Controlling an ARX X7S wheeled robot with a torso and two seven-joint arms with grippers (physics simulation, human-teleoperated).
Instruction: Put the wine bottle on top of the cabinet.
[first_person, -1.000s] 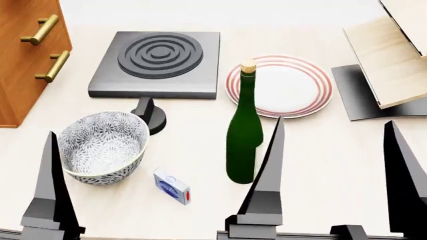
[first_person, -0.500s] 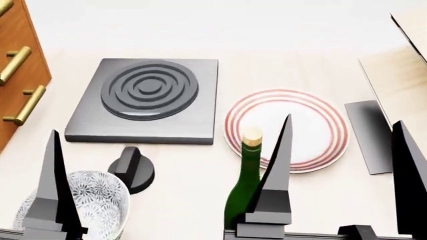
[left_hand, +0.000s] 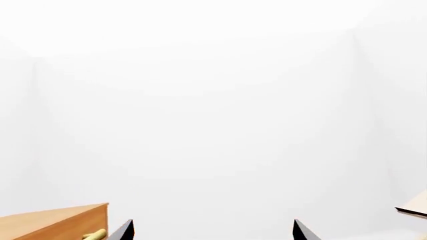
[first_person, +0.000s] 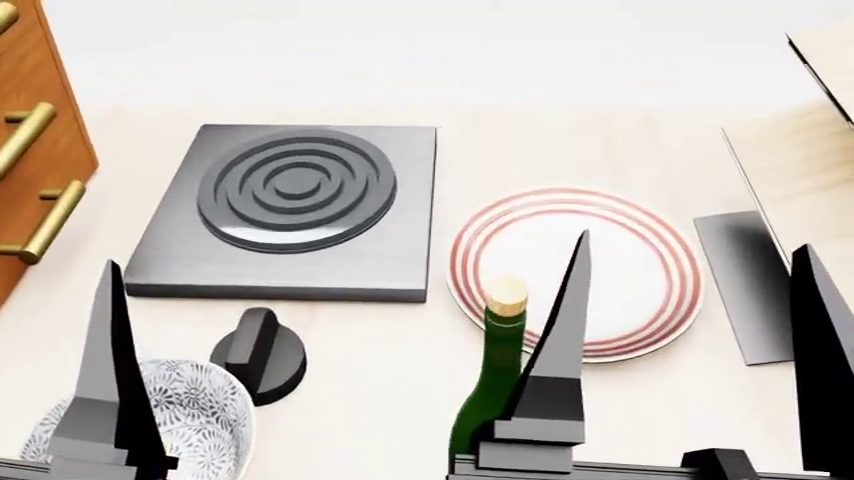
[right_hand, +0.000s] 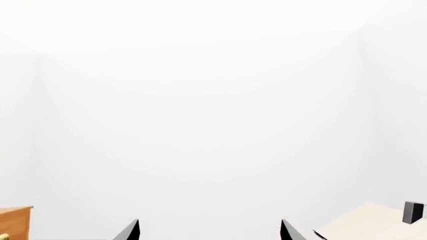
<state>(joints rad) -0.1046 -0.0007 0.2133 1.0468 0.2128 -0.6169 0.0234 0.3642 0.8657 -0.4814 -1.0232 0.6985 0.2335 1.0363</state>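
Observation:
The wine bottle (first_person: 483, 400), dark green with a tan cork, stands upright on the table at the head view's lower edge, in front of a striped plate; its lower part is cut off. The cabinet (first_person: 34, 150), reddish-brown with brass handles, is at the far left; its corner also shows in the left wrist view (left_hand: 60, 222) and the right wrist view (right_hand: 15, 220). My right gripper (first_person: 694, 350) is open and empty, its left finger (first_person: 567, 330) just right of the bottle's neck. My left gripper (left_hand: 213, 230) is open and empty; one finger (first_person: 114, 380) shows above the bowl.
A grey hob plate (first_person: 294, 200) lies at the middle left, with a black knob (first_person: 260, 350) in front of it. A red-ringed plate (first_person: 607, 250) lies behind the bottle. A patterned bowl (first_person: 200, 425) is at the lower left. A pale wood rack (first_person: 801, 150) on a black base (first_person: 747, 290) stands at the right.
The head view has shifted, so the table's things slid down in the picture; the bottle and bowl now sit at the lower edge. A small blue box has left the view. Both grippers stayed open.

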